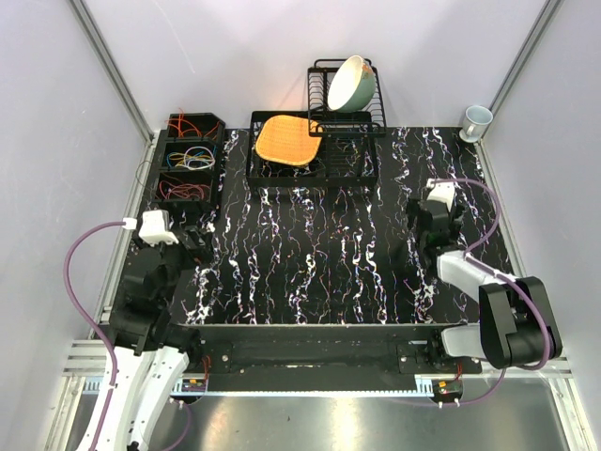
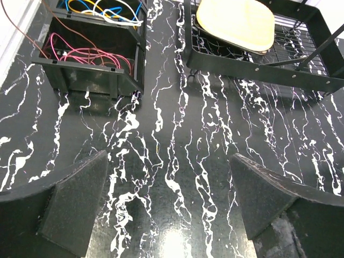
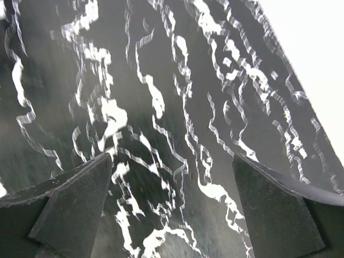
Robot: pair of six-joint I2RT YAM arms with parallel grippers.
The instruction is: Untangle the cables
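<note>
left gripper (image 2: 167,161): spread, empty, near the bin (image 2: 86,80).
right gripper (image 3: 172,161): spread, empty.
risk: you hook several cables (image 2: 91,54) together (loops overlap) and drag the bin.

Top view: bright, even light. My left wrist view is sharp, with glare on the table (image 2: 173,243) at 6 o'clock. My right wrist view is motion-blurred and overexposed at 2 o'clock.

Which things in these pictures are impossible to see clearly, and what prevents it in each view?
- Top view: the cables are too small to tell which strands cross or knot.
- Left wrist view: the top edge cuts off the blue and yellow cables; the bin wall hides part of the red cables.
- Right wrist view: motion blur; only the table shows.
</note>
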